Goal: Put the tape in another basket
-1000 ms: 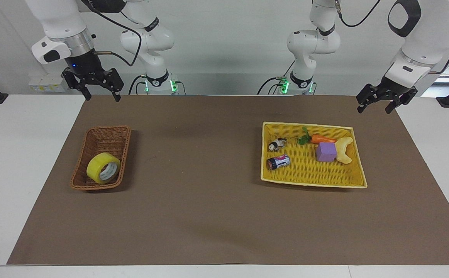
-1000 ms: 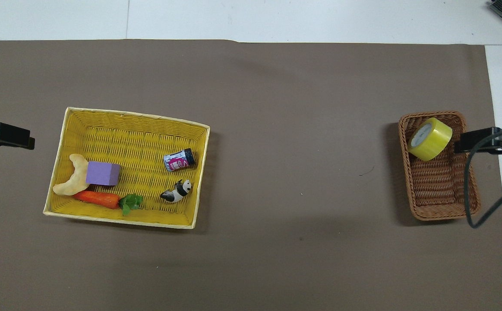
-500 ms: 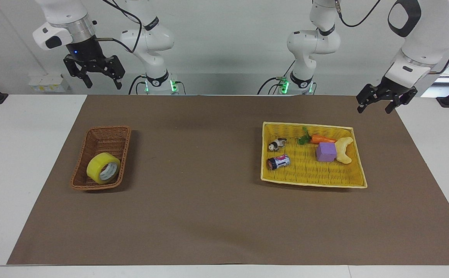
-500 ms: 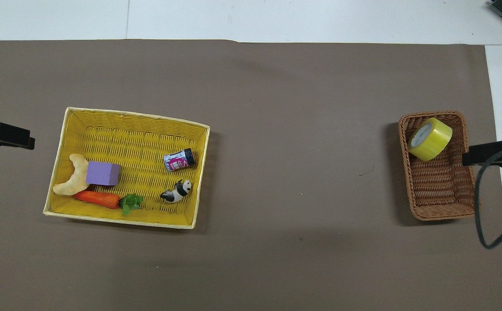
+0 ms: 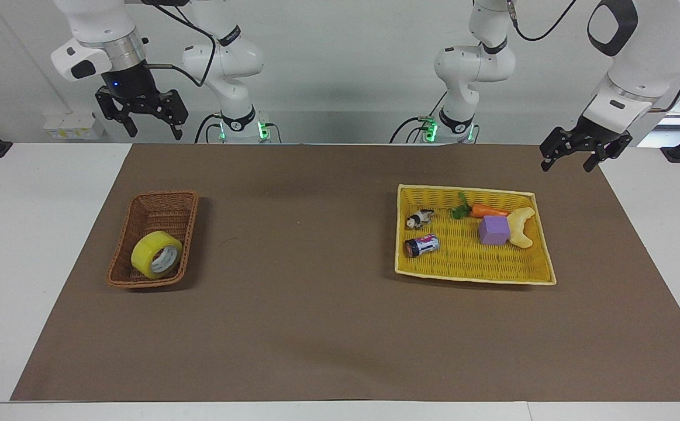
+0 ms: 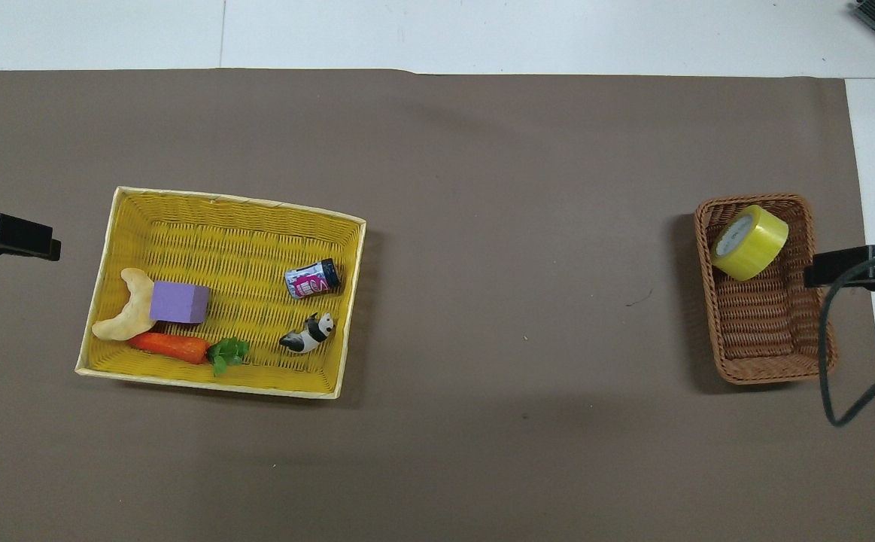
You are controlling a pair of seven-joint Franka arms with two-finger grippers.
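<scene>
The tape sits inside the brown basket, tilted on its edge with its white core showing, in the part of the basket farther from the robots. In the overhead view the tape leans against the basket wall at that same end. The basket rests on the brown mat covering the worktop, toward the right arm's end.

The right end effector hangs in the air high above the basket and well apart from the tape. Its fingers are spread open and hold nothing. In the overhead view only its dark tip shows, just beside the basket's outer rim.

The left end effector hovers high above the tray's outer side, also open and empty, well apart from the tape. Below it lies the yellow tray. The tray holds a carrot, a purple block, a pale curved piece touching the block, a small panda figure and a battery. In the overhead view the left end effector's tip shows just outside the tray's rim.
</scene>
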